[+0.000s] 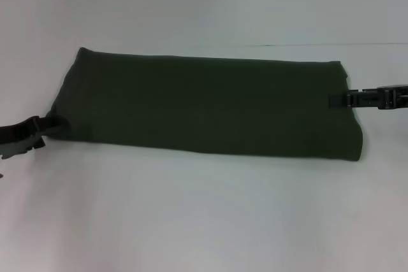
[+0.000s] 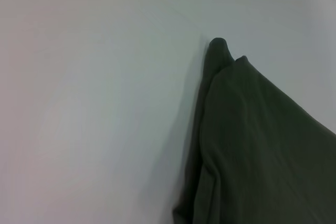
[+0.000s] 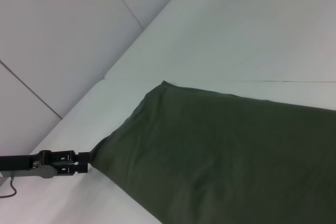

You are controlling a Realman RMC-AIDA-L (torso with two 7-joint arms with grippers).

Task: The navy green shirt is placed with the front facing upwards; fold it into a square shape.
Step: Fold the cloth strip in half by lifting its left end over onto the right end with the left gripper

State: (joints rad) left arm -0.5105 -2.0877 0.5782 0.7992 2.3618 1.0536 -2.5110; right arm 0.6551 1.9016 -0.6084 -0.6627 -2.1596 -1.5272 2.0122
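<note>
Dark olive-green cotton shirt (image 1: 204,106) lying as long folded band mid-bench (image 1: 204,221); left gripper (image 1: 39,133) and right gripper (image 1: 341,100) pinching its ends; crosswise folds remaining.

The navy green shirt (image 2: 262,145) lies in dark olive folds on the pale counter (image 2: 94,108), one rounded corner poking out past the layered edge. No lettering shows.
</note>
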